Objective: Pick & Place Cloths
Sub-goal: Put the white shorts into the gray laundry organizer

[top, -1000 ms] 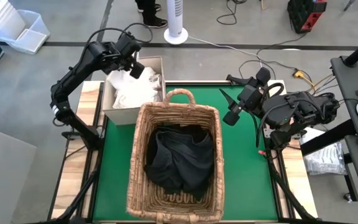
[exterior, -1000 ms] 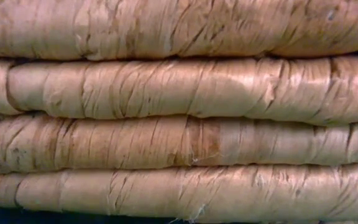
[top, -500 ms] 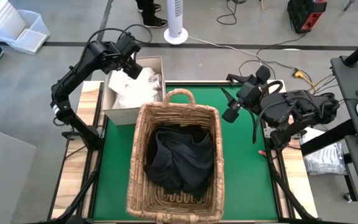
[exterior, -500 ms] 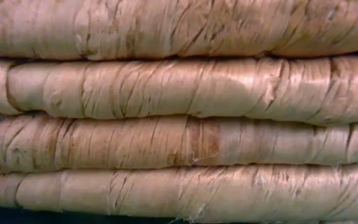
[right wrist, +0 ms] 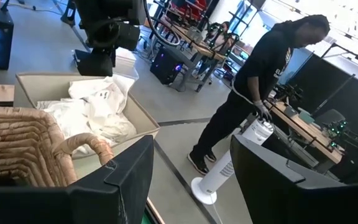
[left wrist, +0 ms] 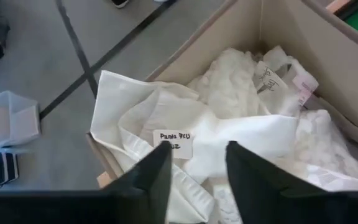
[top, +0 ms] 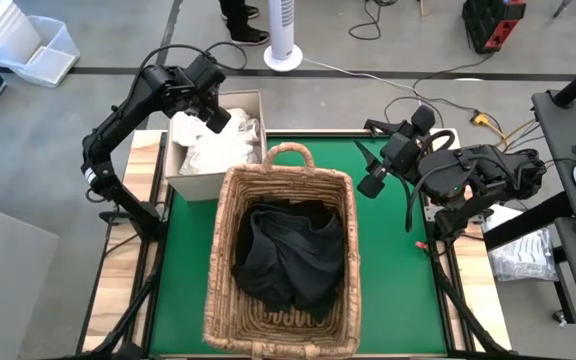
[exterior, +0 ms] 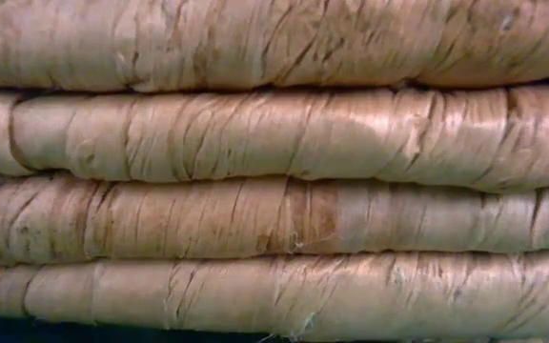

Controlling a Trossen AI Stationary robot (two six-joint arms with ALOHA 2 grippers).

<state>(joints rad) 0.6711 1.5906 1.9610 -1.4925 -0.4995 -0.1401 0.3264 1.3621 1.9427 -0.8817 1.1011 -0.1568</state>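
We see white cloths point(top: 208, 150) heaped in the cardboard box point(top: 176, 160), left gripper point(top: 217, 118) above them, jaws spread; a black cloth point(top: 288, 250) fills the basket point(top: 230, 220); right gripper point(top: 370, 183) waits, jaws spread.

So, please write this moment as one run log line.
left gripper: open, over white cloths in box | right gripper: open, waiting beside basket | dark cloth: in basket

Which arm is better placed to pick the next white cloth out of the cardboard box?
Left. The left hand is open directly over the white cloths in the cardboard box. The right hand, also open, hangs over the green mat, on the far side of the wicker basket.
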